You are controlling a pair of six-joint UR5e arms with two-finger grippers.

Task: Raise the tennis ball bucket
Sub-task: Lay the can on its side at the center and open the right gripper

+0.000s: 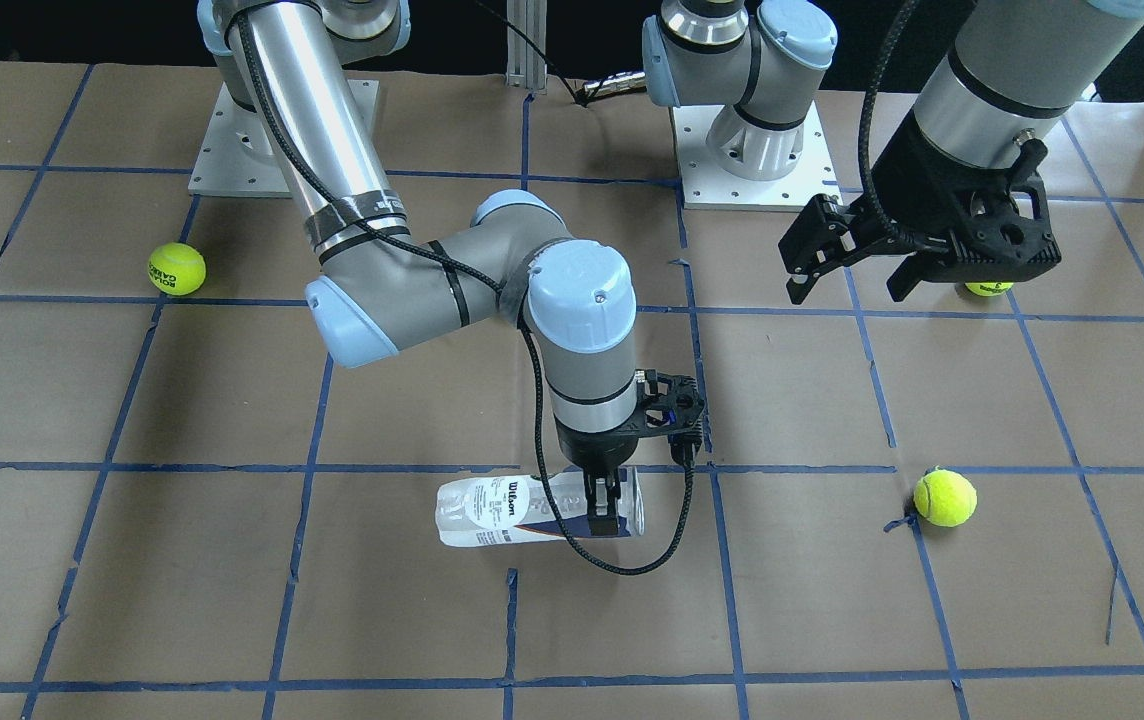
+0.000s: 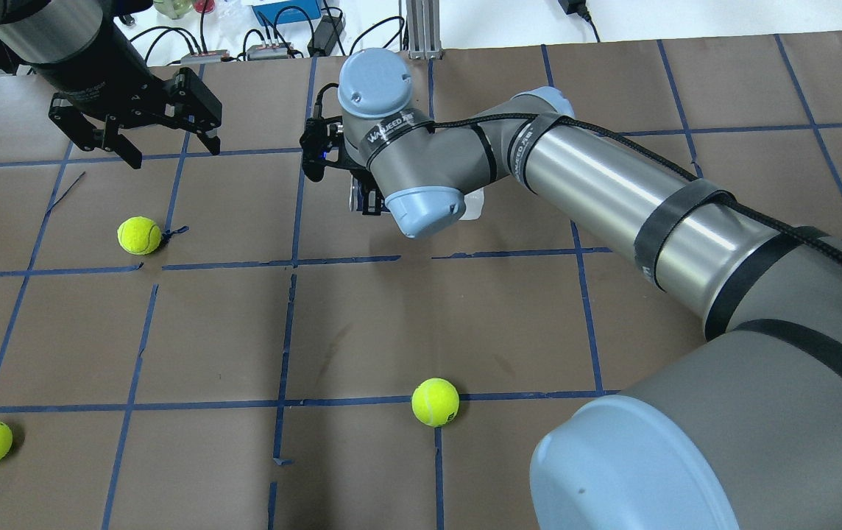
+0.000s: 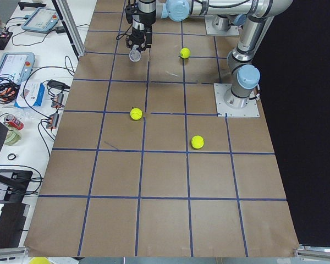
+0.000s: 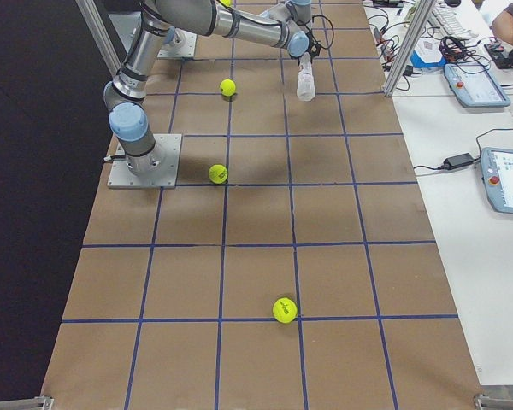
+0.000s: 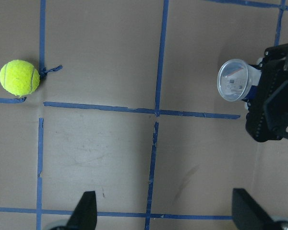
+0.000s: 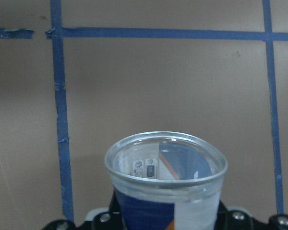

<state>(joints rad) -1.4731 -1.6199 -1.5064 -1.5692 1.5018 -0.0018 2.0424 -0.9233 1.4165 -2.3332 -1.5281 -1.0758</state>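
The tennis ball bucket [image 1: 512, 510] is a clear can with a white and navy Wilson label, and it lies on its side. My right gripper [image 1: 604, 508] comes down from above and is shut on it near its open end. I cannot tell whether it touches the table. The right wrist view looks straight at its open rim [image 6: 165, 165]. In the overhead view the right wrist hides most of it [image 2: 474, 206]. My left gripper [image 1: 852, 262] is open and empty, above the table and well apart from the can. The can's end shows in the left wrist view [image 5: 234, 80].
Five yellow-green tennis balls lie loose on the brown, blue-taped table [image 1: 232, 580], among them one on the robot's right side [image 1: 177, 268], one toward the operators' side [image 1: 944, 497], one partly hidden under the left gripper [image 1: 989, 288]. The arm bases [image 1: 757, 150] stand at the back.
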